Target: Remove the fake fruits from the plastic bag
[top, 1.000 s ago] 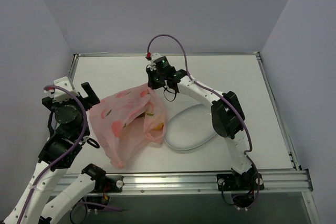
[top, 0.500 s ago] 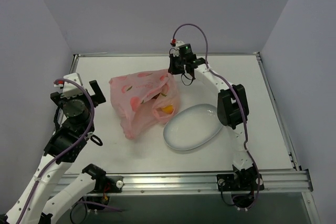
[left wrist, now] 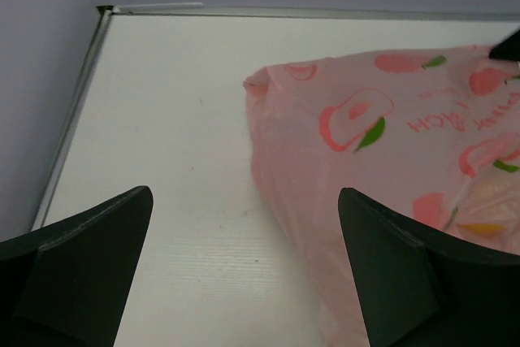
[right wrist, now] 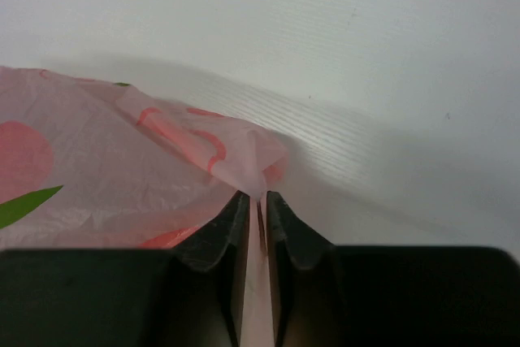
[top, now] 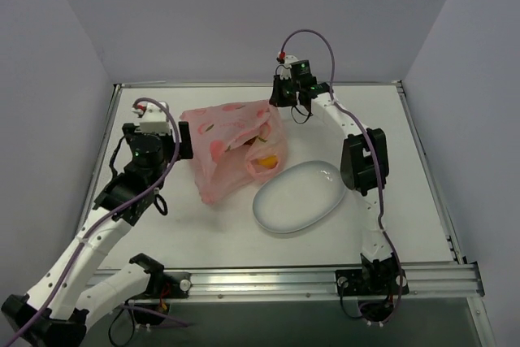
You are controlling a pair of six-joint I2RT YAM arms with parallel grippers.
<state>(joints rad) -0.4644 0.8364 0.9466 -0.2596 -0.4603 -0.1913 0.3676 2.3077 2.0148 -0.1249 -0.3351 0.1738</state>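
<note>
**Pink bag pinched at its upper corner, fruit inside it**

The plastic bag [top: 230, 142] lies crumpled on the table [top: 406, 160] at the centre-left of the top view, its mouth turned toward the right of the frame. Fake fruits [top: 262, 165] show there as an orange-yellow patch in the opening. How many there are and what kinds cannot be made out through the folds. In the left wrist view one yellowish shape glimmers through the film at the right edge, cut off by the frame.

The right gripper [right wrist: 254, 201] is closed tight on a thin pleat of the bag's upper right corner, with the film running up between the pads. Its arm reaches bent at the elbow from the lower right to the upper middle of the top view, passing over the right end of the white plate [top: 280, 221].

The left gripper [left wrist: 245, 201] has its fingers spread wide and holds nothing. It is high and nearly level, pointing at the bag's left flank from just beside it, with bare table between the fingers. Its arm leans in from the lower left corner.

The plate sits just below and right of the bag, and the bag's lower fold is close to the plate's rim. The table shows bare across the upper left strip, the right side and the lower band, and is bounded by a metal rail.
</note>
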